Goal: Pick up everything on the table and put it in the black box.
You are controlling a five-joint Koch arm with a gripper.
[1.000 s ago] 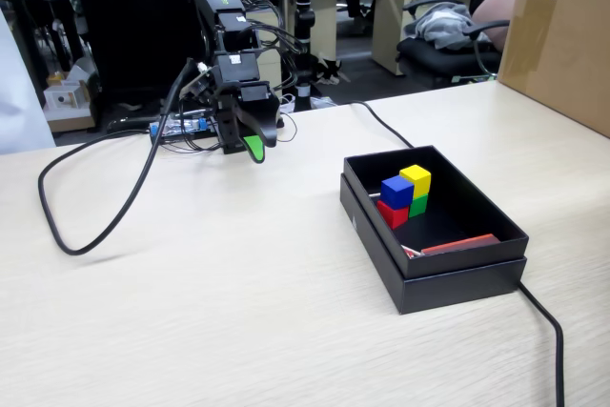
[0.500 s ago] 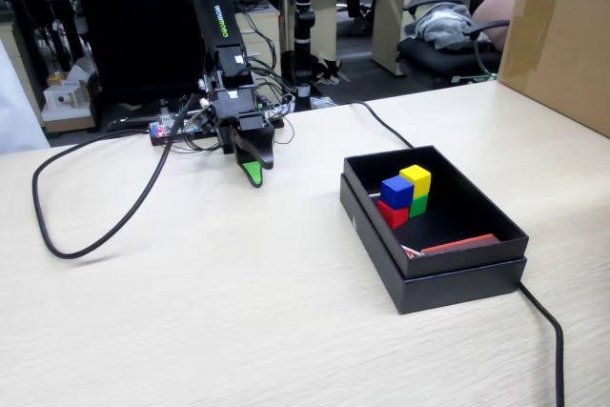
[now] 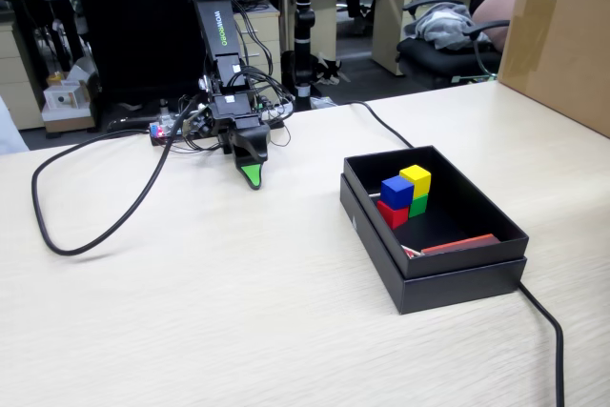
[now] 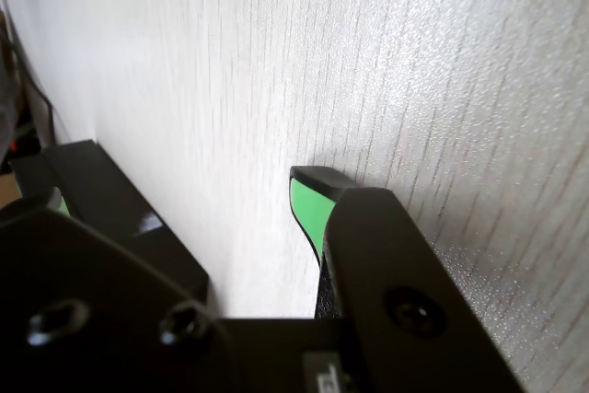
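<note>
While the end effector [image 3: 252,178] hangs empty (jaw gap unclear), black cables [image 3: 91,193] loop beside the black box [image 3: 434,274].

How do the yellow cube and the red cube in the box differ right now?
The yellow cube sits on the upper layer, on the green cube; the red cube rests on the floor of the black box, under the blue cube. Yellow lies farther from the camera, red nearer. Both look equal in size.
</note>
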